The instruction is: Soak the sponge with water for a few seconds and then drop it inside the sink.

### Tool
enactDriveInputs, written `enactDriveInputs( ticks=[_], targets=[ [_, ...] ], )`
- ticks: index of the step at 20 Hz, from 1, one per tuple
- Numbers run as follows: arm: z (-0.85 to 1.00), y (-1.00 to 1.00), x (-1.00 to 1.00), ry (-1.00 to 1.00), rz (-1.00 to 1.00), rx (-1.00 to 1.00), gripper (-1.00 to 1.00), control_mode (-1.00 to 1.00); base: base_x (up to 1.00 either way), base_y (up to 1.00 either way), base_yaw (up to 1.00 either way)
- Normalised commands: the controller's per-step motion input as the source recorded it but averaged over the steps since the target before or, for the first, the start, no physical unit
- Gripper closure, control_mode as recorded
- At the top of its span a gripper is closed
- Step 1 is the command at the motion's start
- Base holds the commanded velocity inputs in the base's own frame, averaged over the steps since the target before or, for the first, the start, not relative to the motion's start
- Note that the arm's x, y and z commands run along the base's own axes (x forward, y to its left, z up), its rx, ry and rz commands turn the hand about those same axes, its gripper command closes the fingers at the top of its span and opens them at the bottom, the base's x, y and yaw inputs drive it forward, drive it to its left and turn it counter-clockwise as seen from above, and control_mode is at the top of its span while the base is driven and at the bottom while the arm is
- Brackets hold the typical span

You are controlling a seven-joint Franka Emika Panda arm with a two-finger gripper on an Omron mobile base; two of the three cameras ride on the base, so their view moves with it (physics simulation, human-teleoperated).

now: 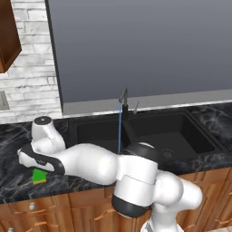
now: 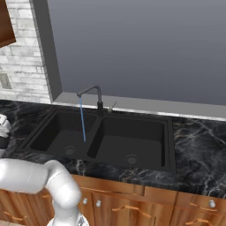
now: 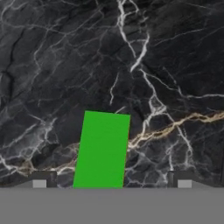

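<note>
The green sponge [image 3: 103, 148] lies flat on the black marble counter [image 3: 131, 65], below my two fingertips [image 3: 42, 180], which stand wide apart and clear of its sides. My gripper [image 3: 111, 181] is open and points down at it. From the left base view the sponge [image 1: 39, 176] peeks out under my hand, left of the sink [image 1: 181, 131]. A thin blue stream of water [image 1: 119, 131] runs from the dark faucet [image 1: 123, 102] into the left basin. The right base view shows the sink [image 2: 132, 132] and the water [image 2: 82, 121].
My white arm [image 1: 104, 165] stretches left across the counter in front of the sink. Wooden cabinets [image 1: 27, 210] run below the counter edge. A brick wall [image 1: 31, 68] and a big window [image 1: 145, 45] stand behind. A socket [image 2: 5, 81] sits on the wall.
</note>
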Motion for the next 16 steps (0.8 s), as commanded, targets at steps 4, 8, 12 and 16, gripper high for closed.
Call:
enactDriveInputs(
  ticks=[4,8,12,16],
  targets=[
    [-0.3,0.09,0.12,0.0,0.0,0.0,-1.0,-1.0,0.0,0.0,0.0],
    [-0.24,0.13,0.07,0.0,0.0,0.0,-1.0,-1.0,0.0,0.0,0.0],
    [-0.09,0.18,0.01,0.0,0.0,0.0,-1.0,-1.0,0.0,0.0,0.0],
    [-0.12,0.13,0.0,0.0,0.0,0.0,-1.0,-1.0,0.0,0.0,0.0]
  ],
)
